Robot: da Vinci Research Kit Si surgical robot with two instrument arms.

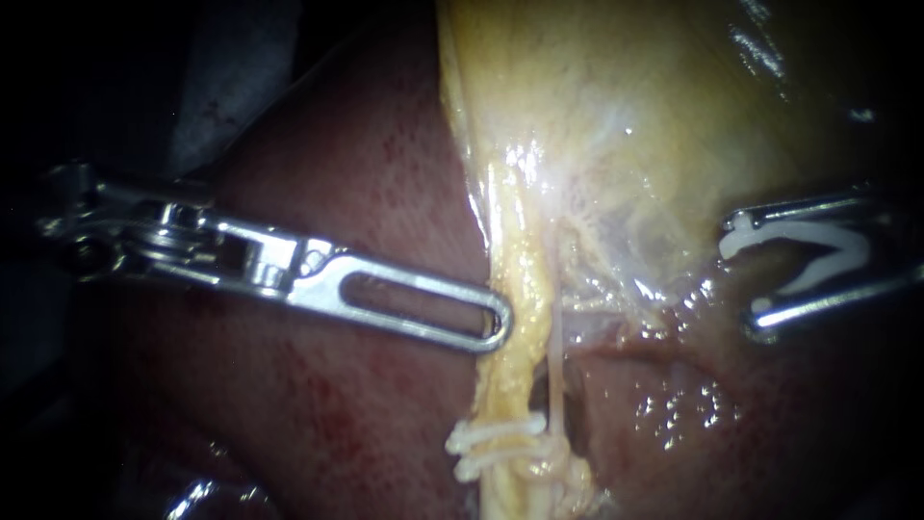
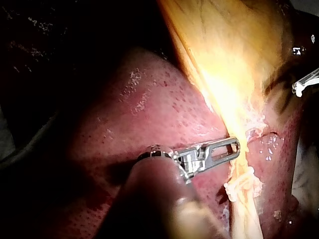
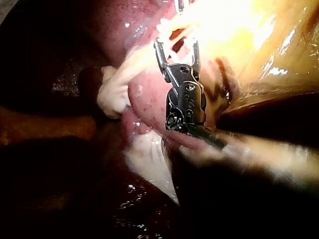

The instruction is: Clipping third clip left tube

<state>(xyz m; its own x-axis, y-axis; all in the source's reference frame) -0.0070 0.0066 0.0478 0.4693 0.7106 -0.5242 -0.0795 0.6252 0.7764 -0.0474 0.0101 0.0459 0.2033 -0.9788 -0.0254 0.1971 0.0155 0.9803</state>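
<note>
R instrument (image 1: 744, 276), jaws gripping white clip (image 1: 813, 234)

No readable lettering, label, brand, number or sign shows anywhere in the three views of the operating field.

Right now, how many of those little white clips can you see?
3. An upper clip and a lower clip cross the yellow tube close together; an open clip sits in my right instrument. More may be hidden.

Left tube (image 1: 525, 289) is bare above two clips (image 1: 496, 448); left side blocked by left instrument (image 1: 494, 324); room to its right bounded by right instrument (image 1: 743, 277)'s loaded clip (image 1: 808, 234).
</note>
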